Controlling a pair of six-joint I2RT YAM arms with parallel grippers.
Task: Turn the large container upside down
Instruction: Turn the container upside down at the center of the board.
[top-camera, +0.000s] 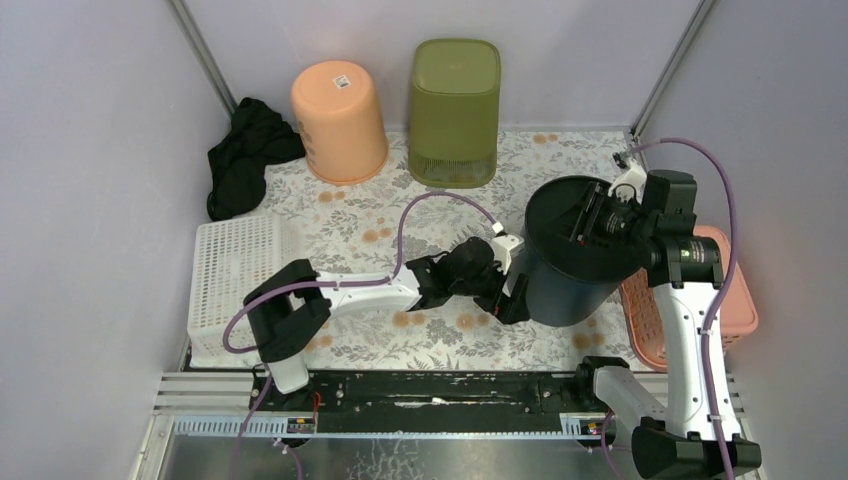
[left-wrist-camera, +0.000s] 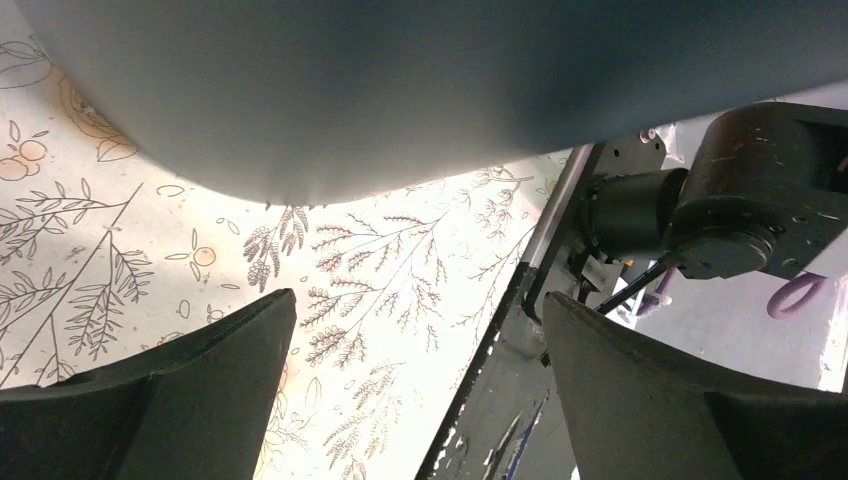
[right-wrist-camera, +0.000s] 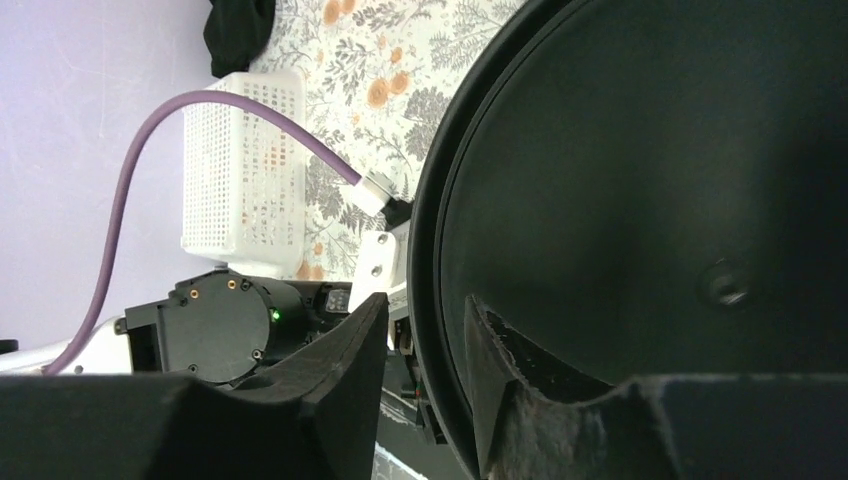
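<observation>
The large container (top-camera: 570, 270) is a black round bucket standing mouth up on the flowered cloth at the right. My right gripper (top-camera: 592, 215) is over its open mouth, both fingers within the rim. In the right wrist view the fingers hang free in front of the container's far rim. The fingers stand a little apart, so the right gripper (right-wrist-camera: 425, 335) is open. My left gripper (top-camera: 512, 298) is wide open beside the container's lower wall. In the left wrist view the grey wall (left-wrist-camera: 400, 80) fills the top, beyond the left gripper (left-wrist-camera: 420, 335), which holds nothing.
An upturned orange bucket (top-camera: 340, 120) and a green bin (top-camera: 454, 110) stand at the back. A black cloth (top-camera: 245, 155) lies back left. A white basket (top-camera: 235, 275) sits at the left and a pink basket (top-camera: 735, 300) at the right, behind the right arm.
</observation>
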